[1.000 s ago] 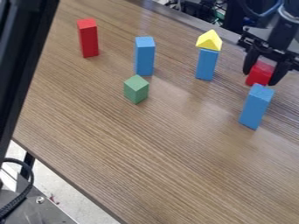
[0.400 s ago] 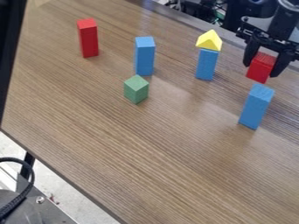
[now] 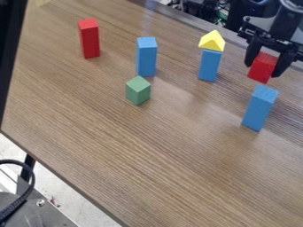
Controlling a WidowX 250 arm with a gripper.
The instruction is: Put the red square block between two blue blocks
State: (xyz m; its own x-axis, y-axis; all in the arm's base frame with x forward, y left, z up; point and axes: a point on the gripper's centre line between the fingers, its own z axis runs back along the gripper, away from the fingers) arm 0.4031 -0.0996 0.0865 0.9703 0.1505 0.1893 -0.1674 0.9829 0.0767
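With the gripper point(image 3: 263, 68) seemingly clamped on the red block point(image 3: 262, 68), just behind the right-hand blue block point(image 3: 260, 108) in view, moving across too low might topple that blue one.

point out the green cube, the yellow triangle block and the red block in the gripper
green cube point(image 3: 137, 92), camera view, edge between its front sides
yellow triangle block point(image 3: 211, 41), camera view, front face
red block point(image 3: 262, 68), camera view, front side

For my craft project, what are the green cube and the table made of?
The green cube looks like painted wood, maybe plastic: matte, flat sides, sharp edges. The table seems wood or wood-look laminate: brown streaky grain, faint shine.
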